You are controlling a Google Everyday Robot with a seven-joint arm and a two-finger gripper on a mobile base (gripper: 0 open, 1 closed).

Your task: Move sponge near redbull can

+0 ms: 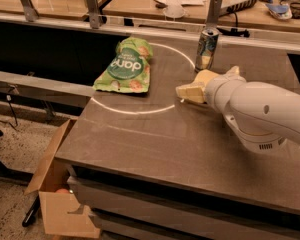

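Note:
The redbull can [207, 49] stands upright at the back of the table, just outside the white circle's right side. My gripper [192, 90] is the pale yellow tip of the thick white arm [260, 111]. It sits low over the table, in front of the can and a little to its left, about a hand's width from it. I cannot tell the sponge apart from the gripper's pale yellow tip; it does not show anywhere else on the table.
A green snack bag [126, 66] lies on the left side of the white circle [135, 110] marked on the table. A railing with posts [213, 9] runs behind the table. An open cardboard box [57, 199] stands on the floor at the front left.

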